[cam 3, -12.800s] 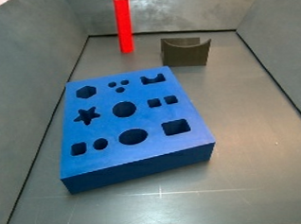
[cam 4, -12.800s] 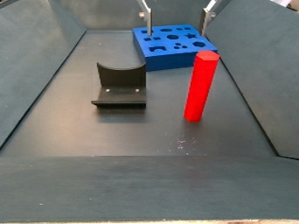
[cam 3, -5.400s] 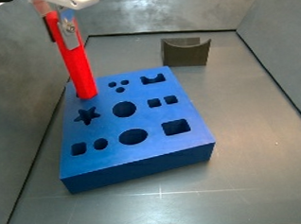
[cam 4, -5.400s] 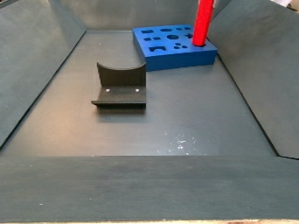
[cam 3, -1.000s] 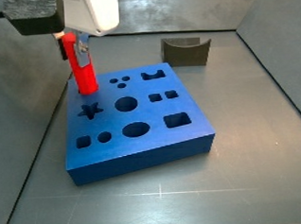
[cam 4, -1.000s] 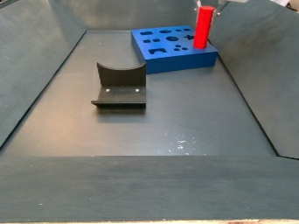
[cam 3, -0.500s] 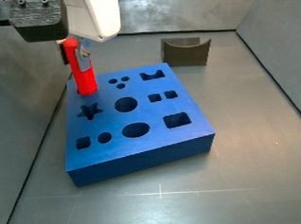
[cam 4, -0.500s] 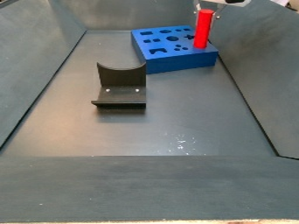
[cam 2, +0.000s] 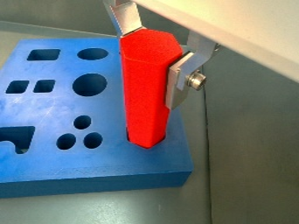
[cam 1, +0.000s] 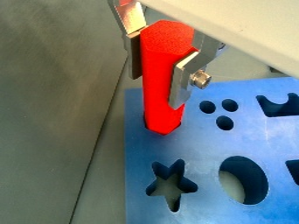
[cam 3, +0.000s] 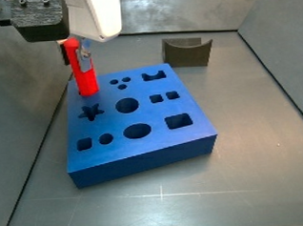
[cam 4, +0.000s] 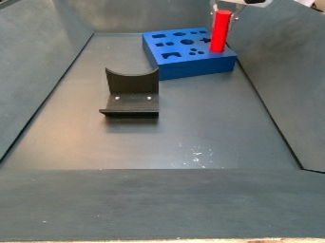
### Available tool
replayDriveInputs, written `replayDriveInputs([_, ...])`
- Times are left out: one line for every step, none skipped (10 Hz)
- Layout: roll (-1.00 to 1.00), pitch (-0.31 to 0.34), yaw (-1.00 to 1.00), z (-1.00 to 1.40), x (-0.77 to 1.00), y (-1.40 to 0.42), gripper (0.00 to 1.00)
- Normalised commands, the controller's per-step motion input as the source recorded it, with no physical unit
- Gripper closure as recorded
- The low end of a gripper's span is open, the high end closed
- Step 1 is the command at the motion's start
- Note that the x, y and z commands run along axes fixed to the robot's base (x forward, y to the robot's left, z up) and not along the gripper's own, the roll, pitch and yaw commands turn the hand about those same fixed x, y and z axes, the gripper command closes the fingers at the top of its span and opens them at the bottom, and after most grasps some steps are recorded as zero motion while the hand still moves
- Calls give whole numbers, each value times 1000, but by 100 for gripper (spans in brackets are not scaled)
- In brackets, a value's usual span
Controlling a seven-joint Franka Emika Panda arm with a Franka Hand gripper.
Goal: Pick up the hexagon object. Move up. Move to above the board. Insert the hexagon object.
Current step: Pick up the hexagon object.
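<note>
The hexagon object (cam 1: pixel 160 83) is a bright red bar, held upright between my gripper's silver fingers (cam 1: pixel 184 77). My gripper (cam 1: pixel 159 51) is shut on its upper part. Its lower end sits in a hole at a corner of the blue board (cam 1: pixel 211 166), next to the star cut-out (cam 1: pixel 170 182). It also shows in a wrist view (cam 2: pixel 147 87) at the board's corner (cam 2: pixel 82 149), and in both side views (cam 3: pixel 81 76) (cam 4: pixel 219 30), standing on the board (cam 3: pixel 141 120) (cam 4: pixel 188 52) under my gripper (cam 3: pixel 73 50).
A dark olive notched block (cam 3: pixel 188 51) stands beyond the board by the back wall; it also shows in a side view (cam 4: pixel 129 92). Grey bin walls (cam 3: pixel 44 82) rise close beside the board's left edge.
Over the last second the gripper and red bar have barely moved. Much earlier the bar stood alone on the floor, then was carried over the board.
</note>
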Motion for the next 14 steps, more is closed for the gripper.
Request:
replayDriveInputs([93, -16, 0, -1000, 0, -26, 100])
replayDriveInputs([37, 0, 0, -1000, 214, 0, 100])
replayDriveInputs([-83, -3, -3, -111, 106, 0, 100])
replayDriveInputs([0, 0, 0, 0, 0, 0, 100])
replayDriveInputs([0, 0, 0, 0, 0, 0, 100])
replayDriveInputs([0, 0, 0, 0, 0, 0, 100])
replayDriveInputs([0, 0, 0, 0, 0, 0, 100])
replayDriveInputs([0, 0, 0, 0, 0, 0, 100])
replayDriveInputs([0, 0, 0, 0, 0, 0, 100])
replayDriveInputs([0, 0, 0, 0, 0, 0, 100])
replayDriveInputs([0, 0, 0, 0, 0, 0, 100])
replayDriveInputs([0, 0, 0, 0, 0, 0, 100])
replayDriveInputs([0, 0, 0, 0, 0, 0, 100])
replayDriveInputs([0, 0, 0, 0, 0, 0, 100])
